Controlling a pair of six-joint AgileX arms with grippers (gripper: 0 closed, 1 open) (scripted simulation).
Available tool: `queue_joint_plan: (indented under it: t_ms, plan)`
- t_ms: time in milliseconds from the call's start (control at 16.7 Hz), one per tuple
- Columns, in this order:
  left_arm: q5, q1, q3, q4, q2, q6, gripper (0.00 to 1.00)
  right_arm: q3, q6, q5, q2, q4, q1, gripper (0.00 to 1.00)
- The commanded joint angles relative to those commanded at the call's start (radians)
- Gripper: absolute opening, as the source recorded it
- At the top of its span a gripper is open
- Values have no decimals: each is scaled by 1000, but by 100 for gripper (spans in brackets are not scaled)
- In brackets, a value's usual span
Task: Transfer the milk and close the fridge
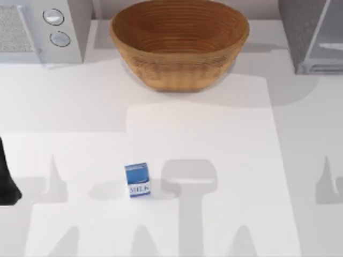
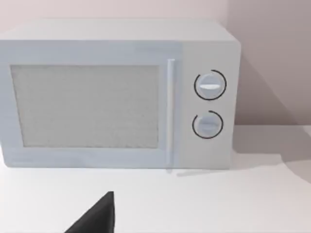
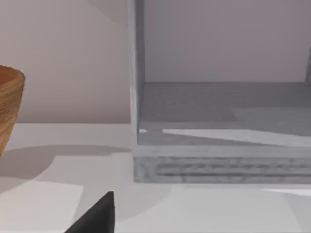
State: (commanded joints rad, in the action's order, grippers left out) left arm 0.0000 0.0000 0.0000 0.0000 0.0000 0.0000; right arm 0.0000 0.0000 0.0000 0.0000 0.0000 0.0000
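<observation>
On the white desk [image 1: 214,139], near the front and a little left of the middle, the milk [image 1: 138,180] stands upright by itself. Behind it sits a big woven bowl [image 1: 179,43]. The fridge [image 1: 313,35] is at the back right with its door open. A microwave [image 1: 37,29] is at the back left. The left arm [image 1: 6,179] is at the left edge. I cannot tell if either claw is spread or pressed together.

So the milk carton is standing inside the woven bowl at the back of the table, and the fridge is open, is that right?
Not quite. The milk carton stands on the bare table, well in front of the woven bowl, not inside it; the top view shows this. The fridge is open, as the right wrist view shows.
</observation>
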Motion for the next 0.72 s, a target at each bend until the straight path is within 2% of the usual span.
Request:
queue_joint_plan:
  t_ms: [180, 300, 480, 720]
  plan:
    - [0, 0, 0, 0, 0, 0, 100, 1, 1, 14, 13, 13, 13, 100]
    - [0, 0, 0, 0, 0, 0, 100, 4, 4, 69, 65, 64, 69, 100]
    - [0, 0, 0, 0, 0, 0, 100, 8, 8, 222, 195, 189, 221, 100]
    - [0, 0, 0, 0, 0, 0, 100, 14, 11, 493, 412, 393, 490, 100]
